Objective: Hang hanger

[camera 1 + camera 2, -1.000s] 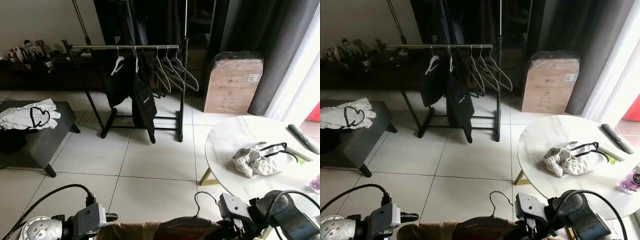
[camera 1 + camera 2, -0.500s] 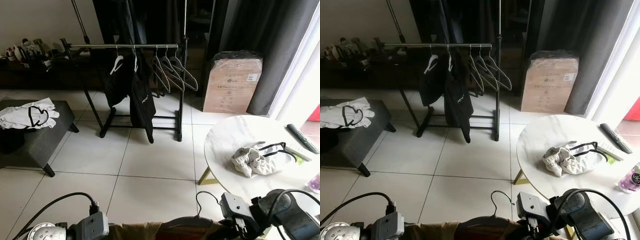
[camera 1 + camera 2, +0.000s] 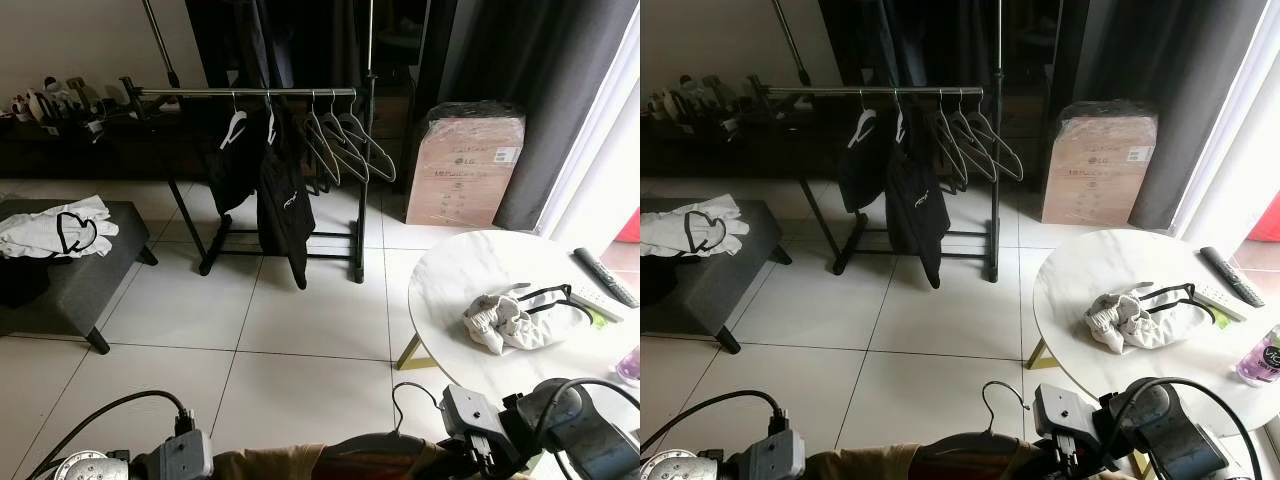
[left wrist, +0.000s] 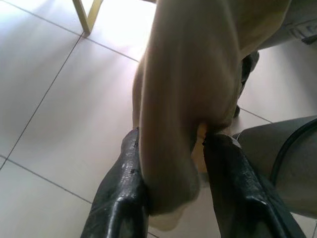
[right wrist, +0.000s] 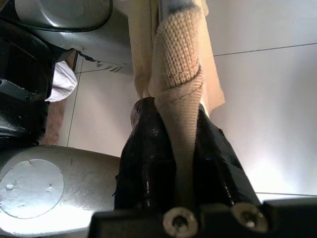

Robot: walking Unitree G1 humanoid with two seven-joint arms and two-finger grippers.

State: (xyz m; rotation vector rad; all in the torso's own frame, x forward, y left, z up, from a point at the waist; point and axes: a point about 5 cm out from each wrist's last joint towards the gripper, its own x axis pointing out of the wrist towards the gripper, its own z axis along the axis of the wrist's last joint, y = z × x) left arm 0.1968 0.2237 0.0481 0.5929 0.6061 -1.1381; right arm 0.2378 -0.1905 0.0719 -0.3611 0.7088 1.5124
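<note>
Hanger [image 3: 995, 420] with a tan garment [image 3: 330, 462] draped on it sits low between both arms, its hook pointing up. Left gripper [image 4: 173, 198] is open around a fold of the tan garment; right gripper [image 5: 173, 163] pinches its ribbed edge. Well ahead across the tiled floor [image 3: 300, 320] stands the clothes rack [image 3: 250, 93], with a round white table [image 3: 470, 280] to the right.

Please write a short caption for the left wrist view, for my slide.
Left gripper open around a beige garment, above a white tiled floor.
</note>
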